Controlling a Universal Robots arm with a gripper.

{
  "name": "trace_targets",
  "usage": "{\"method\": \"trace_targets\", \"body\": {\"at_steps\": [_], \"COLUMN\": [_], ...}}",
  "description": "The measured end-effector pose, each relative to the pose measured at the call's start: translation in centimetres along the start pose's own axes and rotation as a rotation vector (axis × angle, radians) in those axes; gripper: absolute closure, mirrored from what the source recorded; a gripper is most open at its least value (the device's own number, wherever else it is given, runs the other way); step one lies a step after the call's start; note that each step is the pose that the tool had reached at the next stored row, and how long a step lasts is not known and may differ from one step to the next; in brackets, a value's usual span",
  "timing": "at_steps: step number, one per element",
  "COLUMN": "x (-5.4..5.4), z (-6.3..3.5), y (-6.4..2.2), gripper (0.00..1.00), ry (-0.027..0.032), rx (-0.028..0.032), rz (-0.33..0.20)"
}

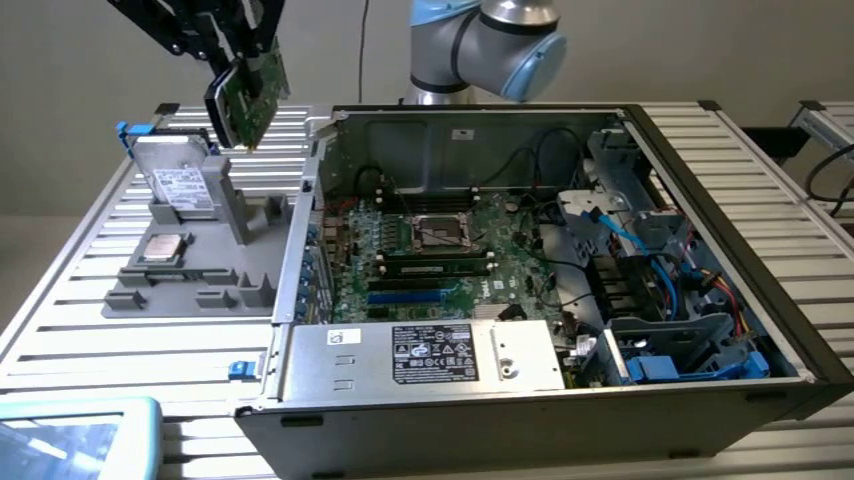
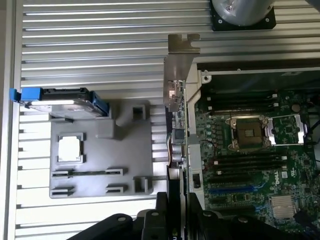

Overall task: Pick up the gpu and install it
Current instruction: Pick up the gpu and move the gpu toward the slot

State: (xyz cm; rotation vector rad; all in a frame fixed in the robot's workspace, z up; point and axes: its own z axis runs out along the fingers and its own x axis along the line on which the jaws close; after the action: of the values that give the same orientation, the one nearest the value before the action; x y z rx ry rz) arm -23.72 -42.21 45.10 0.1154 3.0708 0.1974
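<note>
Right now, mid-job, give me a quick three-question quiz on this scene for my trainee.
1. True or false: the gpu lies in the gray tray.
2. What does the claw hold? A) a hard drive B) the gpu C) a memory stick
3. Fill in: the computer case stands ___ (open/closed).
Key: 1 false, it is held in the air; 2 B; 3 open.

— What colour is the graphics card?
— Green, with a black block on one face and a silver bracket. The fingers on it are black.
— And the worktop?
— Silver, ribbed in lines. The tray is plain grey, the drive's clips are blue, and the motherboard is green too.
</note>
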Motion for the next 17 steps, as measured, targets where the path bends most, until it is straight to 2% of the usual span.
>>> {"method": "trace_targets", "body": {"at_steps": [17], "x": [-6.7], "z": [0.31], "y": [-0.56], "gripper": [0.73], "ry": [0.0187], "rx": [0.0009], "rz": [0.002]}}
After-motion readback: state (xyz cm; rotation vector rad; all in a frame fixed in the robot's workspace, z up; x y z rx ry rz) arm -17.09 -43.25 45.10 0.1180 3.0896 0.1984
